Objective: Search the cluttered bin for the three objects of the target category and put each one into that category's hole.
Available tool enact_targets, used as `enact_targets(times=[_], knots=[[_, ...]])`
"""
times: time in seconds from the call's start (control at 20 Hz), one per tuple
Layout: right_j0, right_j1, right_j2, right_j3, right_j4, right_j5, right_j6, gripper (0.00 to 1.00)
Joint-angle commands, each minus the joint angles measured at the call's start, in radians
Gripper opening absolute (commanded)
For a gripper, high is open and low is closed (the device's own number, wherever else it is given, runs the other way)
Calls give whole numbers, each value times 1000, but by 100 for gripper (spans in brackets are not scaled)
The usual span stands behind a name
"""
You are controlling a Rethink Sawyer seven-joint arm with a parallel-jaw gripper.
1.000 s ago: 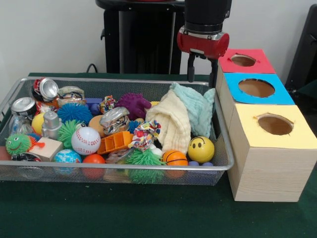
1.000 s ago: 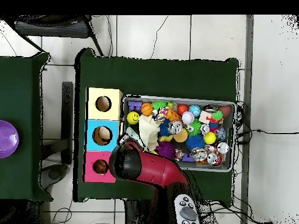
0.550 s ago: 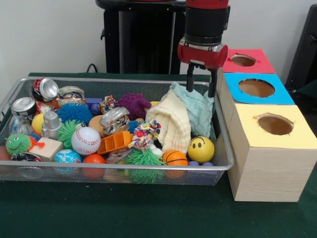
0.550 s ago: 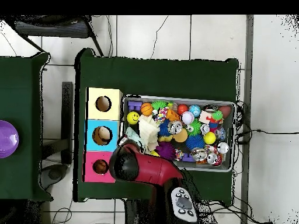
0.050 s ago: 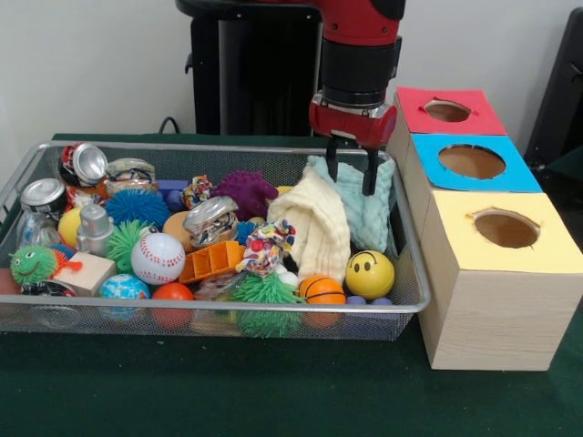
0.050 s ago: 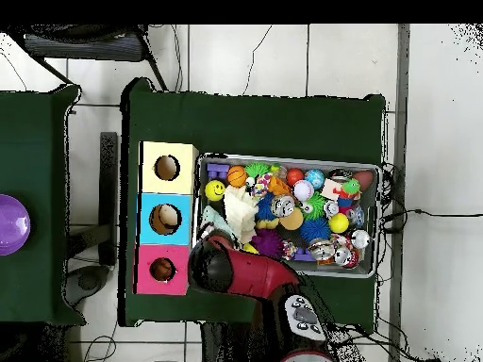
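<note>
Front view, gripper (image 5: 350,171): fingers spread, empty, straddling the mint cloth (image 5: 369,206) at the mesh bin's (image 5: 412,273) right end.
Front view, risk: the cream cloth (image 5: 317,226) overlaps it; both may lift together.
Overhead view, arm (image 6: 241,271): probably hides the grasp, so snags on the rim go unseen.

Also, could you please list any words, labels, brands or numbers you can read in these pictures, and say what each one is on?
No readable text in either view.
Crushed cans: printed colours, lettering too blurred to read.
Yellow ball: a drawn smiley face, a sign and not words.
Boxes with red, blue and yellow tops: no labels to be seen.
Gripper: no markings to be seen.
</note>
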Motion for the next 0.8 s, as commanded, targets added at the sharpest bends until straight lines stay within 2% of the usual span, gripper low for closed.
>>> enact_targets(times=[0.05, 0.3, 0.45, 0.6, 0.65, 0.8], knots=[[-18, 73, 28, -107, -49, -14, 45, 100], [14, 151, -14, -145, -52, -110, 76, 100], [25, 229, -25, -187, -45, -162, 85, 100], [44, 253, -33, -183, -31, -215, 110, 100], [49, 257, -34, -181, -26, -224, 110, 0], [59, 234, -36, -165, -7, -181, 115, 0]])
